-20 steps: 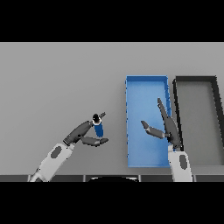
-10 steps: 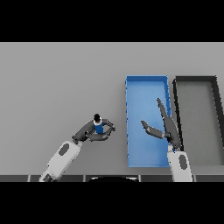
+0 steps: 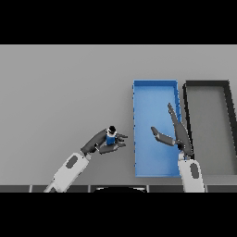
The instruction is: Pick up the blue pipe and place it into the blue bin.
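Currently, left hand [image 3: 99, 144]: fingers curled round the blue pipe [image 3: 111, 138], holding it near the table's [image 3: 55, 92] front, left of the middle of the blue bin's left wall
Blue pipe: a short piece, its long axis seemingly upright with a dark end on top, seated in the left hand; whether it is clear of the table cannot be told
Key relation: the blue bin [image 3: 155, 85] lies directly to the pipe's right, its left wall close by, so the left hand is judged the carrier and needs a short rightward move over that wall
Blue bin contents: nothing lies in it
Right hand [image 3: 178, 136]: fingers straight and spread, over the blue bin's right part, idle
Black bin [image 3: 206, 84]: just right of the blue one, holding nothing
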Tool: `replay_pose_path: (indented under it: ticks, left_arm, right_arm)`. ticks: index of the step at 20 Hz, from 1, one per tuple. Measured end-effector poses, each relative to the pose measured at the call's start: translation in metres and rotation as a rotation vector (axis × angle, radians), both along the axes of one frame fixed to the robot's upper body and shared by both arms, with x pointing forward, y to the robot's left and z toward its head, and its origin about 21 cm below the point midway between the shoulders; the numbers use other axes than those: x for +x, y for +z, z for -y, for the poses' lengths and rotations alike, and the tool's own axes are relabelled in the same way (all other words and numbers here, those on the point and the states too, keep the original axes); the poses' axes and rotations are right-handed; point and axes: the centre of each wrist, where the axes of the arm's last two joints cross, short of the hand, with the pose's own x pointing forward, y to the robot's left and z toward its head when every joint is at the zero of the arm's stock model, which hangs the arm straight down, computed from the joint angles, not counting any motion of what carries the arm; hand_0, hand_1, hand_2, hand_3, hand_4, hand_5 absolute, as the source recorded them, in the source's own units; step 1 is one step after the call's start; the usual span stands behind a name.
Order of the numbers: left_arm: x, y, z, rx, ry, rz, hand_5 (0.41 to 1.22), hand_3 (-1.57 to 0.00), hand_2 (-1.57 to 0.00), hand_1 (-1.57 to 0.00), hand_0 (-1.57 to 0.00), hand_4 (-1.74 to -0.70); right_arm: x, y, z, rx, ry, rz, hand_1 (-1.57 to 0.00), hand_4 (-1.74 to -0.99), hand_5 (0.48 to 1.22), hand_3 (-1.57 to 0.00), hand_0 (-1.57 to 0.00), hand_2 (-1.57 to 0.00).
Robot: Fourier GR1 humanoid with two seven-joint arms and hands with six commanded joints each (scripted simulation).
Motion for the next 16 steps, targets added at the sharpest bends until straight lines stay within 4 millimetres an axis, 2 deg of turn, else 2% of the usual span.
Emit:
replay_pose_path:
  ticks: [2,5,9,10,13,16]
  left_arm:
    - [-0.002,0.006,0.001,-0.045,0.001,0.041,1.202,-1.52,-1.53,-1.52,-1.51,-1.49]
    - [0.003,0.027,0.009,-0.147,-0.02,0.11,1.211,-1.54,-1.55,-1.54,-1.54,-1.48]
    - [0.005,0.051,0.021,-0.154,-0.039,0.145,1.217,-1.56,-1.56,-1.56,-1.56,-1.47]
    - [0.007,0.056,0.027,-0.14,-0.047,0.148,1.218,-1.56,-1.56,-1.56,-1.56,-1.47]
    - [0.013,0.064,0.023,-0.123,-0.06,0.145,1.219,-1.57,-1.57,-1.57,-1.57,-1.47]
    - [0.012,0.066,0.024,-0.122,-0.088,0.137,1.22,-1.57,-1.57,-1.57,-1.57,-1.47]
  right_arm:
    - [0.002,-0.001,0.001,-0.01,-0.004,-0.006,0.0,-1.158,0.552,0.0,0.0,0.0]
    - [0.002,0.002,0.002,-0.007,0.002,0.007,0.0,-1.144,0.551,0.0,0.0,0.0]
    - [-0.002,-0.002,0.001,-0.018,0.002,0.006,0.0,-1.129,0.561,0.0,0.0,0.0]
    - [0.001,0.003,0.001,-0.025,0.0,0.017,0.0,-1.128,0.564,0.0,0.0,0.0]
    - [0.002,-0.004,0.003,-0.03,0.0,-0.001,0.0,-1.123,0.571,0.0,0.0,0.0]
    - [-0.002,0.0,0.01,-0.037,0.002,0.017,0.0,-1.124,0.578,0.0,0.0,0.0]
